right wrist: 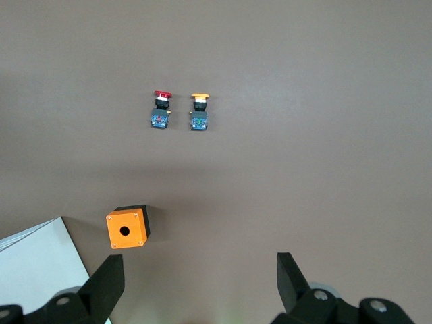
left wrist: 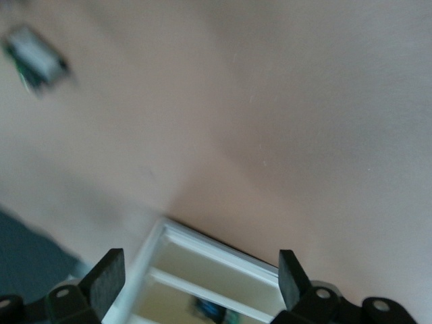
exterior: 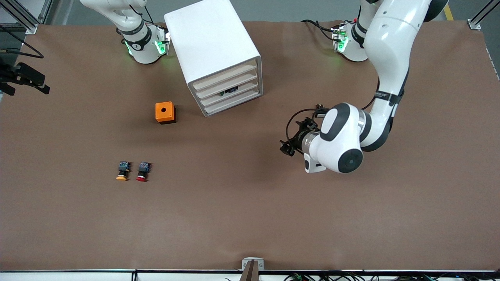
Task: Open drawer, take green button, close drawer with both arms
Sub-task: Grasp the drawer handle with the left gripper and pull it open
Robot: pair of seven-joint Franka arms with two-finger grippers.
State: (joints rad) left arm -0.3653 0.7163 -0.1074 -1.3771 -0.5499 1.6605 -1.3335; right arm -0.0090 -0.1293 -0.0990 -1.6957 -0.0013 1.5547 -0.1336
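We see the left gripper (exterior: 286, 147) spread over the counter (exterior: 250, 218), the cabinet (exterior: 213, 54) at its ten o'clock; the right gripper (right wrist: 200, 287) waits, spread

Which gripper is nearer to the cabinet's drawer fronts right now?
Left. The left gripper hangs open over the table in front of the cabinet, facing its drawer fronts. The right gripper, open, waits high at its base, away from the orange box.
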